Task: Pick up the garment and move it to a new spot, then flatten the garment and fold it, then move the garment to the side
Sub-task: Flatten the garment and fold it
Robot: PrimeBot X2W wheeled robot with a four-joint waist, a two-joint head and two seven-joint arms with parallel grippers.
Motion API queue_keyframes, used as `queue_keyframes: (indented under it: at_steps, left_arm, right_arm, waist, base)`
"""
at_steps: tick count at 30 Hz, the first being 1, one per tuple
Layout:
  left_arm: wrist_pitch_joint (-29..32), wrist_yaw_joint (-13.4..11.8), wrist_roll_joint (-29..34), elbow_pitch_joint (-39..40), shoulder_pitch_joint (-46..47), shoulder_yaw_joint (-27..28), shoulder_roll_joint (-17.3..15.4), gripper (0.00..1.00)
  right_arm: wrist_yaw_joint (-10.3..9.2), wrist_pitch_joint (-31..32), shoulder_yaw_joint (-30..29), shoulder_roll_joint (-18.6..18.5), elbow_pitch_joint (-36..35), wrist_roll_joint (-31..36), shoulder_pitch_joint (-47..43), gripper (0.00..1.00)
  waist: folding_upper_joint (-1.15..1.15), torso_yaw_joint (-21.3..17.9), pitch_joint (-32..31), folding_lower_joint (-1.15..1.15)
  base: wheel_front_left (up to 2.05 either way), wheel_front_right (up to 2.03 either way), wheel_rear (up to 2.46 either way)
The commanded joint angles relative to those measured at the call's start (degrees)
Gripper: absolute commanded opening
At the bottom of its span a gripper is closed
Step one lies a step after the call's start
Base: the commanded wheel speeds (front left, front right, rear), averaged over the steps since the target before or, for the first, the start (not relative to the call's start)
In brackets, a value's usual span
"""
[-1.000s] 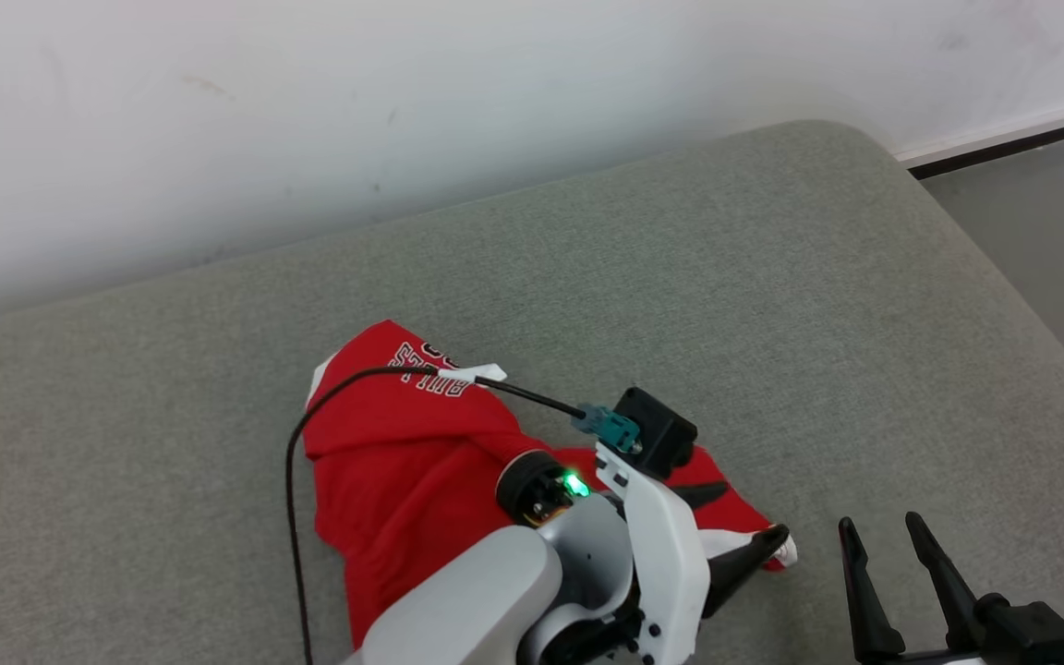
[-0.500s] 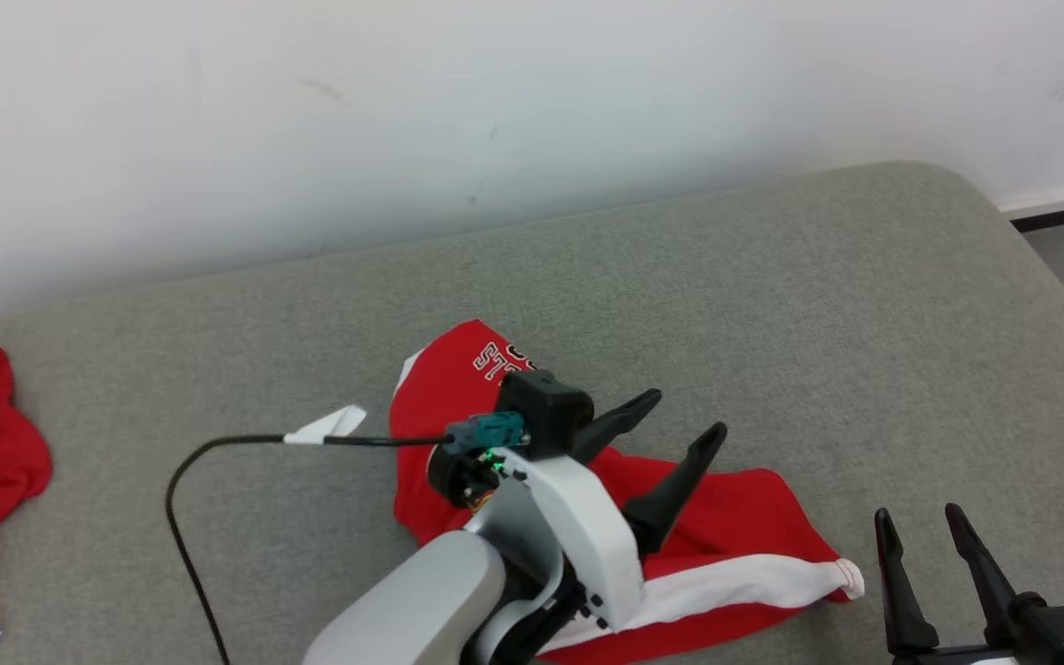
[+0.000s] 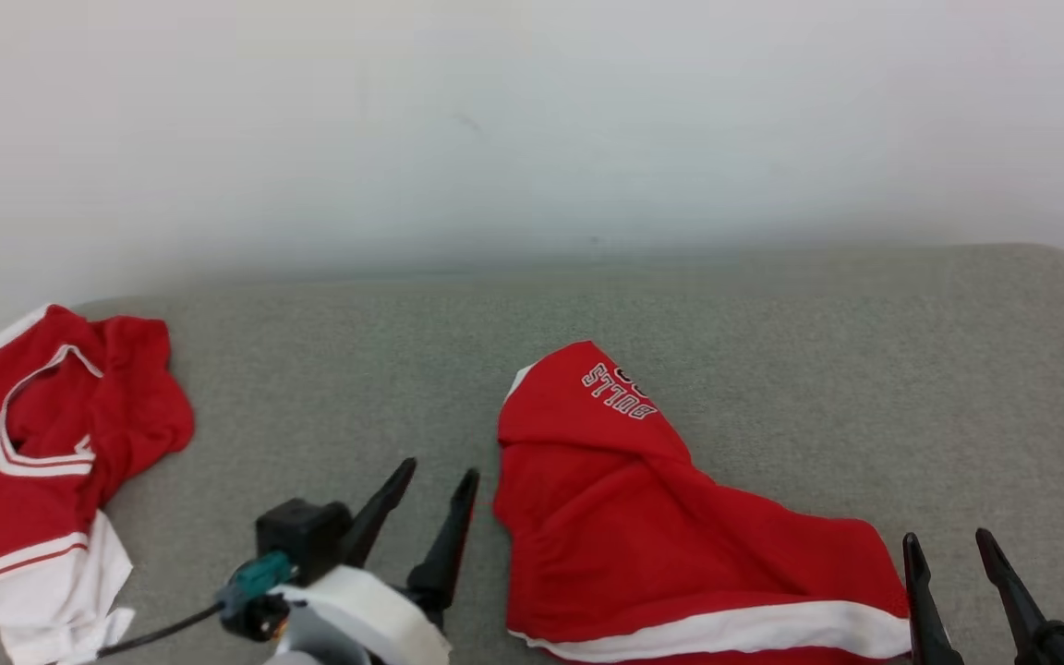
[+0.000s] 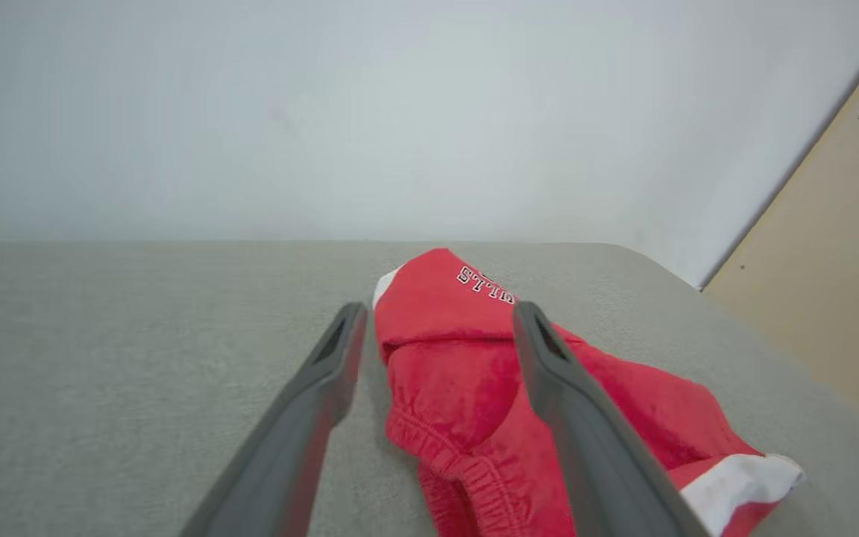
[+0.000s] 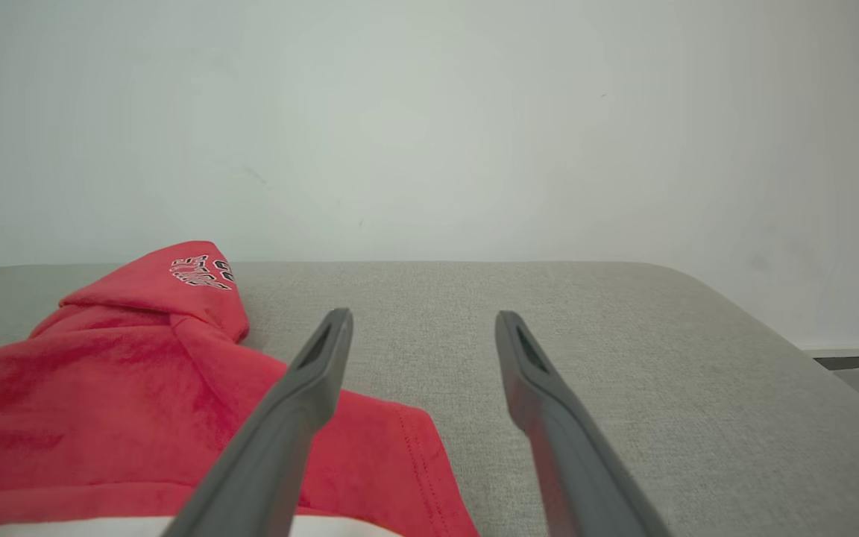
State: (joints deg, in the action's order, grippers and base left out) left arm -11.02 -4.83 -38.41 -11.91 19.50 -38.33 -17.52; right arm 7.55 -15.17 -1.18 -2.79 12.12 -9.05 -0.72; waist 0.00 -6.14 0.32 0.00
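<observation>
Drawn back off the red shorts (image 3: 643, 517), my left claw (image 3: 440, 469) gapes open, right claw (image 3: 946, 538) too; folding doesn't look done yet, and I judge the side move still pending.

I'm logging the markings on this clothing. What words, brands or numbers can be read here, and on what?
"BULLS": white outlined letters, upside down in the head view, on the red shorts.
Second line beside it: dark characters partly tucked into a fold, not readable.
Red jersey at the left: no text readable.
</observation>
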Motion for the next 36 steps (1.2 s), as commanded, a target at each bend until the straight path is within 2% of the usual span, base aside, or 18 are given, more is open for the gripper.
queue_keyframes:
  at_steps: [1, 6, 10, 15, 24, 32, 36]
  left_arm:
    - [-1.53, -0.74, -0.68, -0.09, -2.23, 1.27, -0.84, 1.00]
    - [-3.96, -1.80, 0.70, 0.12, -7.93, 5.50, -2.19, 1.00]
    - [-4.11, -1.66, 3.63, 2.08, -12.40, 10.69, -0.94, 1.00]
    - [-4.11, 0.72, 9.11, 4.14, -19.66, 17.66, 2.01, 1.00]
    - [-4.13, 7.61, 16.95, 3.82, -27.52, 27.87, 9.18, 1.00]
    - [-4.13, 11.05, 20.78, 2.81, -26.63, 31.15, 12.44, 1.00]
    - [-4.13, 12.14, 20.21, 1.78, -25.44, 28.47, 12.84, 1.00]
  right_arm:
    - [-0.12, 0.05, -0.36, -0.20, -0.09, 0.65, -0.94, 1.00]
    - [-0.12, 0.05, -1.09, -0.19, -0.22, 1.23, -2.03, 1.00]
    - [-0.12, 0.05, -1.39, -0.19, -0.17, 1.36, -2.51, 1.00]
    - [-0.12, 0.05, -0.77, -0.18, 0.29, 0.99, -2.87, 1.00]
    - [-0.12, 0.05, 0.41, -0.19, 0.84, 0.65, -3.03, 1.00]
    - [-0.12, 0.05, 1.39, -0.41, 1.25, 0.59, -2.26, 1.00]
    - [-0.12, 0.05, 1.72, -0.50, 1.38, 0.57, -1.82, 1.00]
  waist:
    - [0.00, 1.78, -0.83, 0.00]
    - [0.00, 4.55, -1.62, 0.00]
    - [0.00, 5.98, -2.24, 0.00]
    - [0.00, 6.41, -2.97, 0.00]
    - [0.00, 6.16, -3.30, 0.00]
    - [0.00, 4.84, -3.02, 0.00]
    - [0.00, 3.46, -2.62, 0.00]
  base:
    - [0.00, 0.00, 0.00]
    - [0.00, 0.00, 0.00]
    - [0.00, 0.00, 0.00]
    - [0.00, 0.00, 0.00]
    - [0.00, 0.00, 0.00]
    - [0.00, 0.00, 0.00]
    - [0.00, 0.00, 0.00]
